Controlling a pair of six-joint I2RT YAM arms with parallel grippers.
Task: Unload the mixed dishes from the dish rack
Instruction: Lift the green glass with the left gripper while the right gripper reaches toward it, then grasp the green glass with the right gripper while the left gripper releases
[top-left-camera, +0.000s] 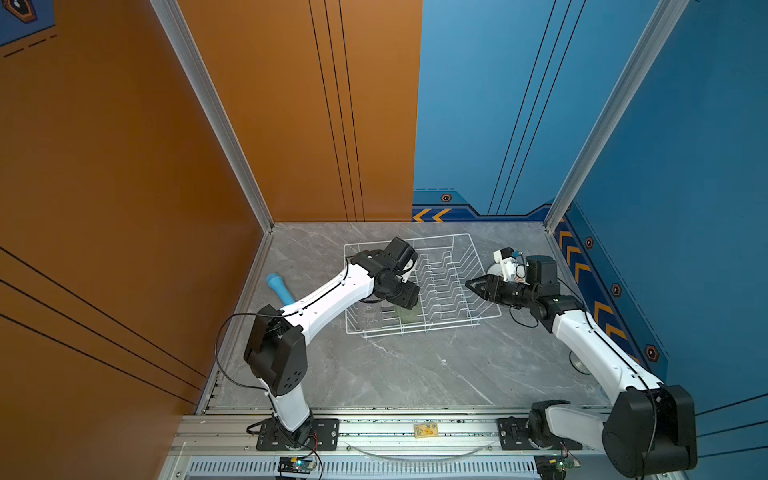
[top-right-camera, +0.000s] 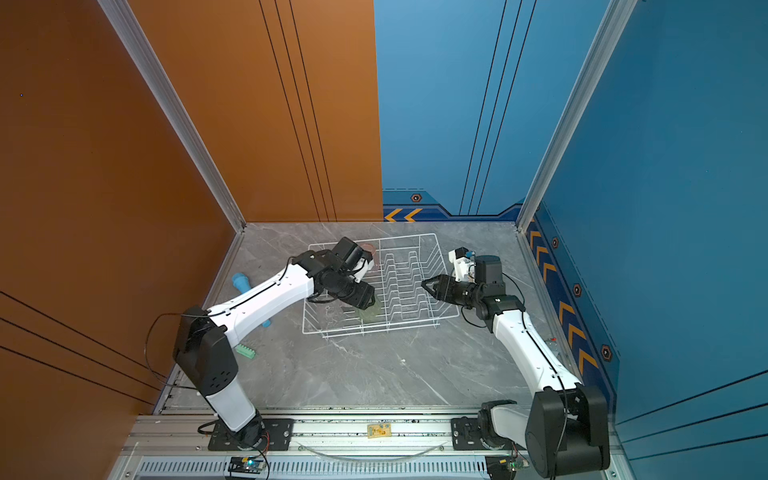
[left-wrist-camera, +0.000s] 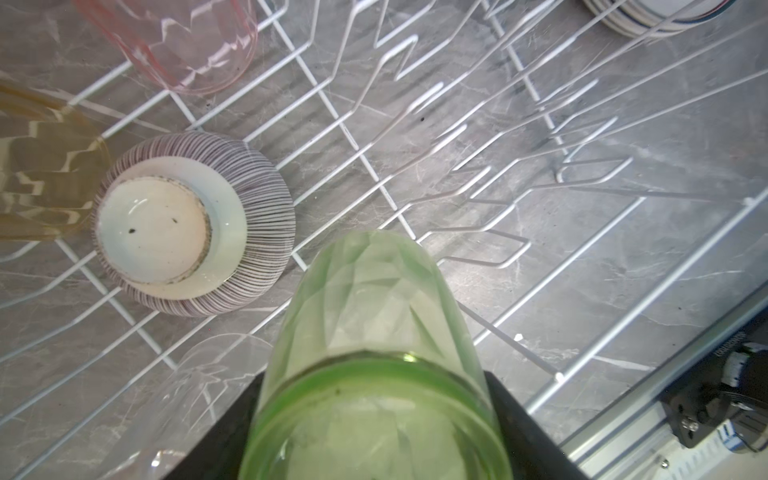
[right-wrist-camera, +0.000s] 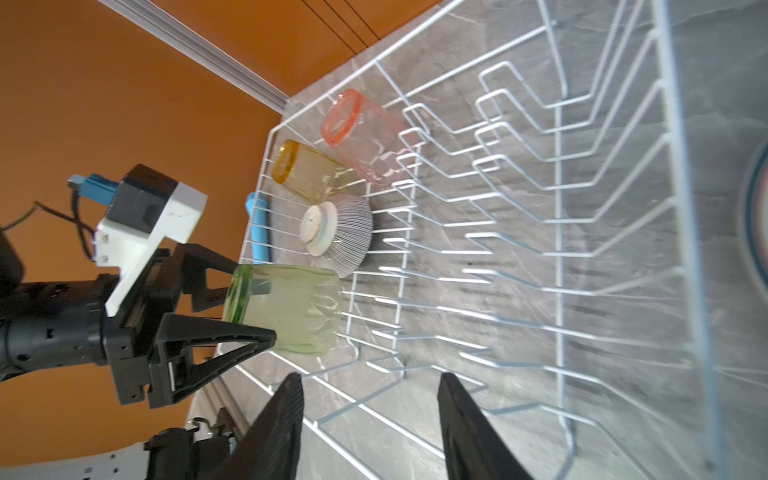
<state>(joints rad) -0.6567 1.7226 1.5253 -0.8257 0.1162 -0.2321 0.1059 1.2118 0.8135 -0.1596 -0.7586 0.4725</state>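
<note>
The white wire dish rack lies at the back middle of the table. Inside it my left gripper is shut on the base end of an upturned green tumbler. Whether the tumbler rests on the wires I cannot tell. Beside it stand an upturned striped bowl, a yellow tumbler, a pink tumbler and a clear tumbler. My right gripper hangs open over the rack's right side, holding nothing.
A stack of dark-rimmed plates sits on the table just right of the rack, partly behind my right wrist. A light-blue cylinder lies left of the rack. A small green block lies near the left arm's elbow.
</note>
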